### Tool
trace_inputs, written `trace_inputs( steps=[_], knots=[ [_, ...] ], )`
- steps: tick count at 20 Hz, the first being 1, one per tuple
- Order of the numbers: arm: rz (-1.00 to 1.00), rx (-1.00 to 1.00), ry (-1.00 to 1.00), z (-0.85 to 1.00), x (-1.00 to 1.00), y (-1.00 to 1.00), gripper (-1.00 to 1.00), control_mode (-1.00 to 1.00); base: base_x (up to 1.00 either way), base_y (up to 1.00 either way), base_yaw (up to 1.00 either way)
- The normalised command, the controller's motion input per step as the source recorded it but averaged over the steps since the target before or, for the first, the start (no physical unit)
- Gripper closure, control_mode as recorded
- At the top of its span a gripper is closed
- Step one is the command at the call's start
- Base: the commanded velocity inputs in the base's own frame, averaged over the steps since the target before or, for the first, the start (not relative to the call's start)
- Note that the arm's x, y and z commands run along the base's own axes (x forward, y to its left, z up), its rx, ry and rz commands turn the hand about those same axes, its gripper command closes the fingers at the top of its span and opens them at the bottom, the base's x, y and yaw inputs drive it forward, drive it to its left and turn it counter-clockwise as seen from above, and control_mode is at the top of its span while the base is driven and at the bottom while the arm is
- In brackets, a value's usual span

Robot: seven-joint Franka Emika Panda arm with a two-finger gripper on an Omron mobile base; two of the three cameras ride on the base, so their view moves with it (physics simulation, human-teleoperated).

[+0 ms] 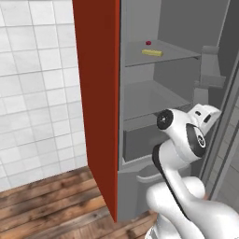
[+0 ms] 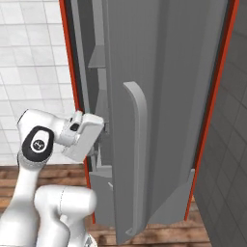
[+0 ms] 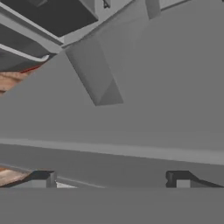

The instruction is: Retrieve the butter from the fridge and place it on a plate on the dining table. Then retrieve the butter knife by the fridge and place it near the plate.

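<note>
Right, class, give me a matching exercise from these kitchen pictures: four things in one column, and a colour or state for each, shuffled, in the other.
Things:
1. butter
2. fridge door handle
3. gripper
4. small round item beside the butter

Descriptions:
A. red
B. yellow, lying on the upper fridge shelf
C. open, holding nothing
D. light grey, long and upright

Pairs: 1-B, 2-D, 3-C, 4-A
</note>
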Motion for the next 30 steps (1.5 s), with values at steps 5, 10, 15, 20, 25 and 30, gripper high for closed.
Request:
trace_inputs(
  steps=[5, 10, 15, 20, 25, 30],
  knots=[
    [0.03, 0.02, 0.03, 0.00, -0.02, -0.57, -1.00, -1.00, 0.00, 0.00, 0.00],
    [0.03, 0.03, 0.03, 0.00, -0.08, -0.77, -1.00, -1.00, 0.00, 0.00, 0.00],
    [0.01, 0.14, 0.00, -0.07, -0.44, -1.00, -1.00, -1.00, 0.00, 0.00, 0.00],
    [0.04, 0.18, 0.00, -0.12, -0.24, -1.00, -1.00, -1.00, 0.00, 0.00, 0.00],
    [0.04, 0.07, 0.00, 0.20, -0.30, -0.62, -1.00, -1.00, 0.00, 0.00, 0.00],
    [-0.02, 0.00, 0.00, 0.33, -0.25, 0.70, -1.00, -1.00, 0.00, 0.00, 0.00]
  ],
)
